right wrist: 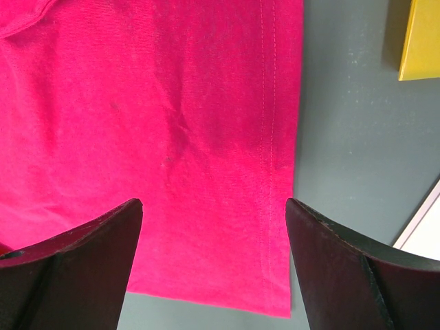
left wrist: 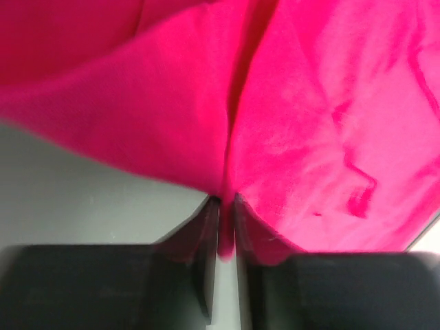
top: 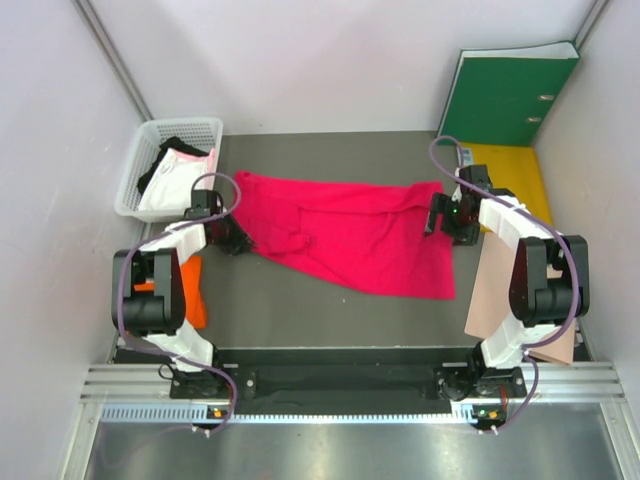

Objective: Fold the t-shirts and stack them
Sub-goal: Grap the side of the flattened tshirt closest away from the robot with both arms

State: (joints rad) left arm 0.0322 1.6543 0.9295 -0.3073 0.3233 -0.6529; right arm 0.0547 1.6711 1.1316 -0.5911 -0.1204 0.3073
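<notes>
On the middle of the grey table [top: 300, 315] the magenta-red t-shirt [top: 350, 235] lies spread but rumpled, its long side running left to right. Its left end is pinched in the clenched left gripper [left wrist: 223, 205], with a ridge of cloth rising from the nip. The right gripper [right wrist: 213, 206] hangs just above the right-hand hem, fingers wide apart and grasping nothing, with the stitched edge between them. To do this step well, I judge that the right gripper should drop straight down and catch the hem close to its corner, taking both layers, before either arm lifts. A gentle pull apart should then flatten the wrinkles. The cloth should stay clear of the orange t-shirt [top: 195, 295] folded beside the left arm.
</notes>
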